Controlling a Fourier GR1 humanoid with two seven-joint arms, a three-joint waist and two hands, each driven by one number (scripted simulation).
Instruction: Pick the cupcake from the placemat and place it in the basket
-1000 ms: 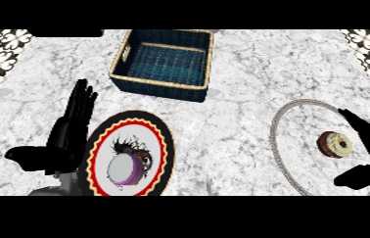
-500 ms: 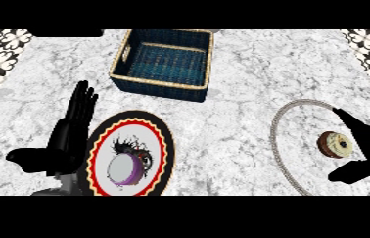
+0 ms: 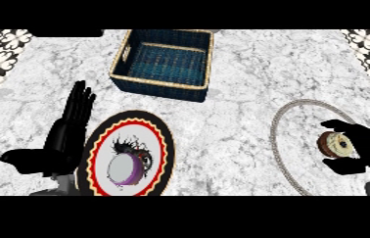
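Marble counter [image 3: 239, 109], seen steeply from above. At right, the right hand [image 3: 352, 151] is curling its fingers and thumb around the cupcake [image 3: 335, 145], apparently closing on it, though contact is hard to confirm. Cupcake is sitting on the round placemat [image 3: 278, 134], not yet lifted. Left hand [image 3: 69, 129] is resting open, fingers straight, beside a patterned plate [image 3: 155, 134]. Lift, carry and release into the basket [image 3: 194, 87] are remaining.

Right hand [image 3: 350, 149] curled around cupcake [image 3: 335, 145] on grey-rimmed placemat [image 3: 278, 134]. Left hand [image 3: 71, 127] rested open beside decorated plate [image 3: 130, 156]. Blue basket [image 3: 165, 64] farther back.
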